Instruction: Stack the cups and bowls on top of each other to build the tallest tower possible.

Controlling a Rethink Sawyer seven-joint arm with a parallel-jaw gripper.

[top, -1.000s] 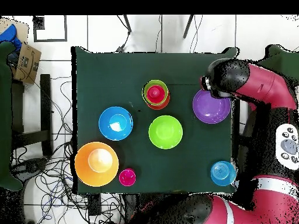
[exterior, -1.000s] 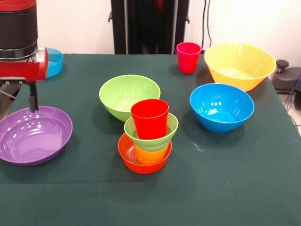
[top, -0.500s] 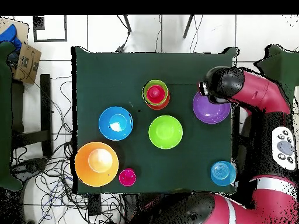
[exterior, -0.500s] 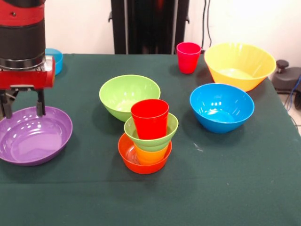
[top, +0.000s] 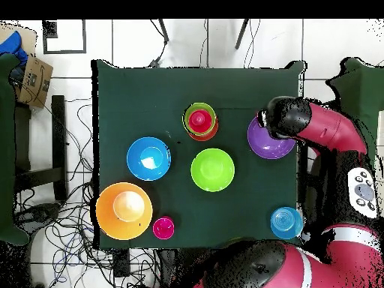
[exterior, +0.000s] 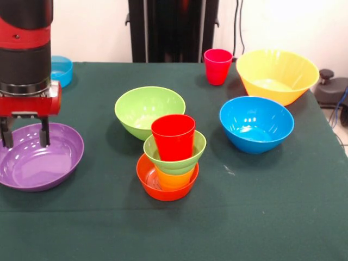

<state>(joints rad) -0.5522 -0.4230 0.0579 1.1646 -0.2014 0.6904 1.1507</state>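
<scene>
Frontally, the gripper is hanging open — fingers spread — above the purple bowl. Overhead, the arm is partly hiding it.

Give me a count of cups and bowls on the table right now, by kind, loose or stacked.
Cups: 3 — red and yellow-orange in the tower, pink-magenta loose.
Bowls: 7 — small orange, small green, large green, large blue, small blue, yellow, purple.
Total: 10.
</scene>
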